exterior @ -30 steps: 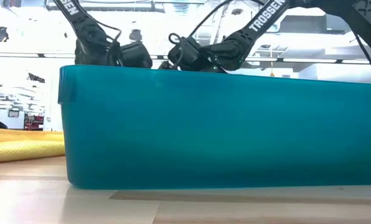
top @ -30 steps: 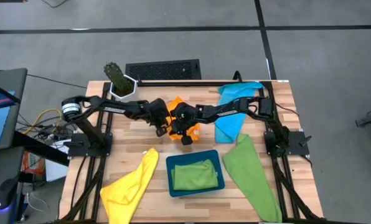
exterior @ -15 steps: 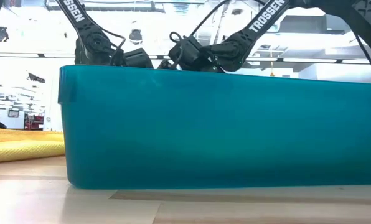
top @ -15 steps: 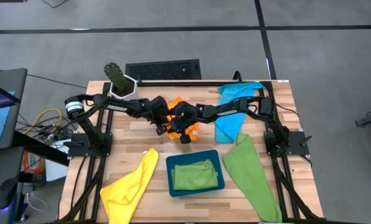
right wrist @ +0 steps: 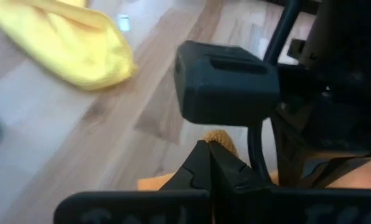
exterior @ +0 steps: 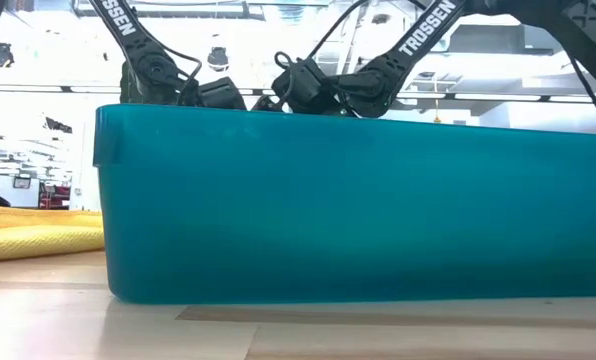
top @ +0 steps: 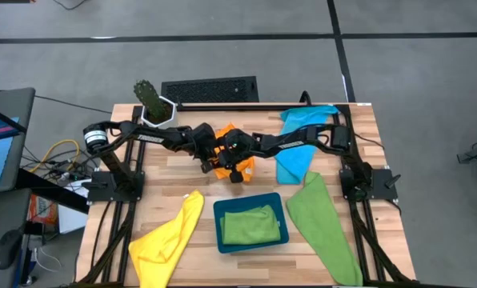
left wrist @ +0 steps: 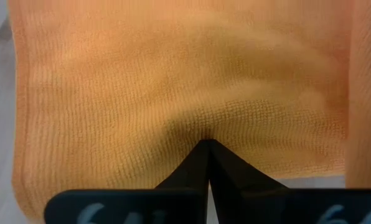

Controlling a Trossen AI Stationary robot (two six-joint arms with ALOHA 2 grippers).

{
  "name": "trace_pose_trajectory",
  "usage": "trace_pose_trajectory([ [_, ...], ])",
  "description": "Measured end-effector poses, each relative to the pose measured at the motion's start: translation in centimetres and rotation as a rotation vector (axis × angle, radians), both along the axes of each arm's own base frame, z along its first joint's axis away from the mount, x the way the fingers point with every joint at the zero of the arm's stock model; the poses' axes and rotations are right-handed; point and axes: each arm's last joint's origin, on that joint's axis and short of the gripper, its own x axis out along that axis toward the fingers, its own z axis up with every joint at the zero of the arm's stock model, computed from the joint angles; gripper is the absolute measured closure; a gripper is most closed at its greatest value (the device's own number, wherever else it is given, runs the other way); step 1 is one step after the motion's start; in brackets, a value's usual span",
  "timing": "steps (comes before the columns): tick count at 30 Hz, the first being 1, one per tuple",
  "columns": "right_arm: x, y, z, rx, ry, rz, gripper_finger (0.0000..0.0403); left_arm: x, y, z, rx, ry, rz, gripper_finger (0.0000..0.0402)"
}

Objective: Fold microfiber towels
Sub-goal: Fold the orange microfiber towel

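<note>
The orange towel (top: 226, 148) lies bunched at the middle of the table, between my two arms. My left gripper (left wrist: 204, 144) comes at it from the table's left and is shut on it; the orange cloth fills the left wrist view. My right gripper (right wrist: 205, 148) reaches in from the right, close against the left arm's wrist block (right wrist: 226, 87), and is shut on a bit of orange cloth (right wrist: 221, 139). In the low view the tray wall hides both grippers' tips. My left gripper pinches the orange towel between its two fingertips, where the cloth puckers into a small fold (left wrist: 204, 132). The fingers slant down onto it from the table's left. The towel's hemmed edges (left wrist: 20, 124) spread out beyond the tips. My right gripper is shut on the orange towel at a small bulge of cloth (right wrist: 221, 139) beside its fingertips. The fingers slant down from the table's right. They hide the place of contact, so layers and edge cannot be told.
A teal tray (top: 218, 228) at front centre holds a folded green towel (top: 249, 224). A yellow towel (top: 170, 236) lies front left, a green towel (top: 322, 224) front right, a blue towel (top: 302, 140) at back right. A potted cactus (top: 153, 102) stands back left.
My left gripper has hardly moved, still close to the right gripper. The orange towel shows about as wide and as bunched between them as before. Both grippers stay shut.
</note>
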Motion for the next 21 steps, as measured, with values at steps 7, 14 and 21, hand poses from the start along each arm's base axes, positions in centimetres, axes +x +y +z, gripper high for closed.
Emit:
trace_pose_trajectory([
  [7,0.1,-0.2,-2.5,0.047,0.067,-0.066,0.0385,0.0,0.0,0.0,-0.001,0.008,-0.005,0.0402],
  [14,0.1,-0.3,-2.2,0.043,0.067,-0.082,0.0389,0.4,0.4,1.2,0.021,0.002,0.059,0.0401],
  [21,0.0,-0.1,-2.3,0.045,0.087,-0.082,0.0383,0.6,0.5,4.6,0.043,-0.005,0.08,0.0401],
])
